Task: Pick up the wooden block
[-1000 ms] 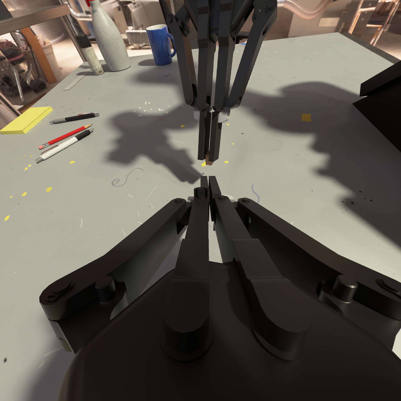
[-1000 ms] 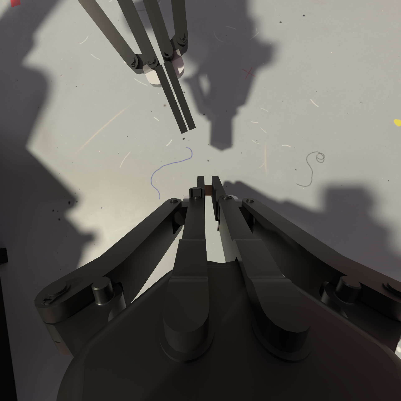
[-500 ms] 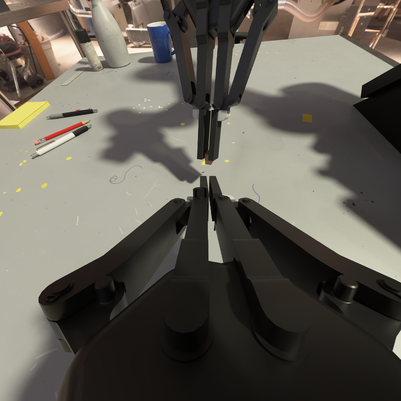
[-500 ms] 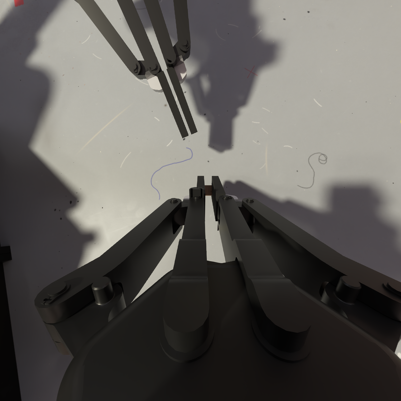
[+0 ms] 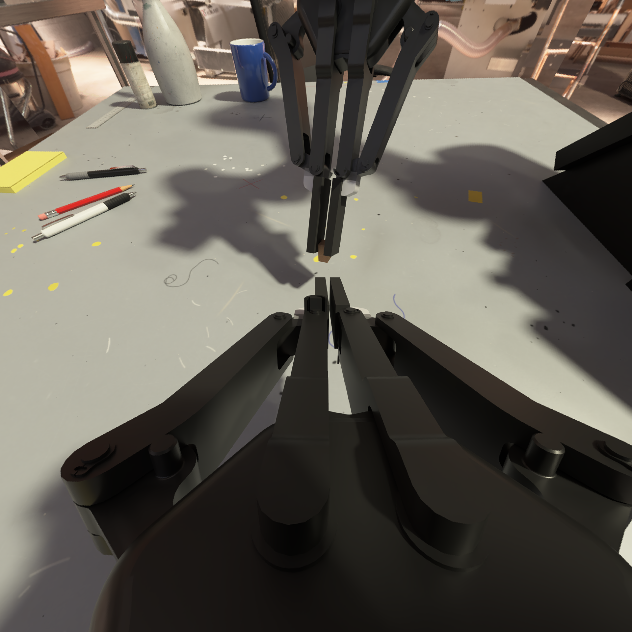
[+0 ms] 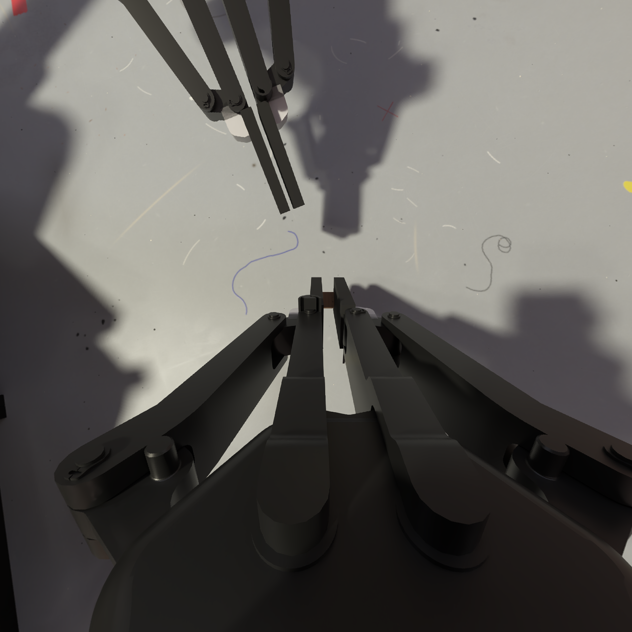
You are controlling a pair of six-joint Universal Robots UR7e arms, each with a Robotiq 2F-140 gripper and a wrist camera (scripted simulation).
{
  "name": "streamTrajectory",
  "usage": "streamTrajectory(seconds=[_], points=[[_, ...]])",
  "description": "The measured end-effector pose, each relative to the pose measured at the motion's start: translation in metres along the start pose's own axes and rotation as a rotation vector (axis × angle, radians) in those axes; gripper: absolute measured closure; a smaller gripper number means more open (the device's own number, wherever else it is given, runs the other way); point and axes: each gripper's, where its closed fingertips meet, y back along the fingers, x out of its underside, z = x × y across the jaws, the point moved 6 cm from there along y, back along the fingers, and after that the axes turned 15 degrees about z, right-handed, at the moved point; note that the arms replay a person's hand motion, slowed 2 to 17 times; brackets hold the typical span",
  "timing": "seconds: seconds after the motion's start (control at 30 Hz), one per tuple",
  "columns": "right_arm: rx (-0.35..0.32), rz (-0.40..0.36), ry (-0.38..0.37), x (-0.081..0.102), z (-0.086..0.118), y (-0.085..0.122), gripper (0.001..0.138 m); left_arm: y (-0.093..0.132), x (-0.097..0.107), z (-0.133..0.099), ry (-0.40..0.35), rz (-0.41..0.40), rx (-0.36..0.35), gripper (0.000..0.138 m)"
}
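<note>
Right gripper: fingers pressed together on the wooden block, a thin brown sliver pinched between the pads. From the left wrist camera the same block pokes out just below that gripper's tips, clear of the grey table. The gripper's shadow on the table lies apart from the fingers, so the block looks lifted, not resting.

Left gripper: fingers drawn together, only a narrow slit between them, nothing held. It points at the right gripper tip to tip, with a small gap between.

Key relation: the block lies straight ahead of the left gripper and already inside the right one. Right arm is the nearer, being in contact. The block's long axis cannot be told; too little shows.

Judgement: pick appears done or nearly so. What remains is carrying it upward without slip. The visible hold is slim and near the tips, so a jolt could drop it.

Containers: blue mug at the far edge, contents not visible. A pale bottle and a spray can stand beside it. Pens, a red pencil and a yellow pad lie well off to the left.
</note>
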Motion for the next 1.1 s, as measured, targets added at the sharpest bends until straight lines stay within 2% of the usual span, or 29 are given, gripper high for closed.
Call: streamTrajectory(seconds=[0.5, 0.83, 1.1], points=[[-0.036, -0.049, -0.001, 0.0032, 0.0013, 0.0046, 0.129, -0.0033, 0.0023, 0.0002, 0.008, -0.003, 0.019, 0.134], [-0.02, -0.038, 0.062, 0.0022, 0.0, 0.005, 0.129, -0.0048, 0.0018, 0.0003, 0.009, -0.01, 0.027, 0.133], [-0.042, -0.009, 0.128, -0.0006, 0.0006, 0.0026, 0.129, -0.005, 0.0015, 0.0005, 0.01, -0.015, 0.027, 0.133]])
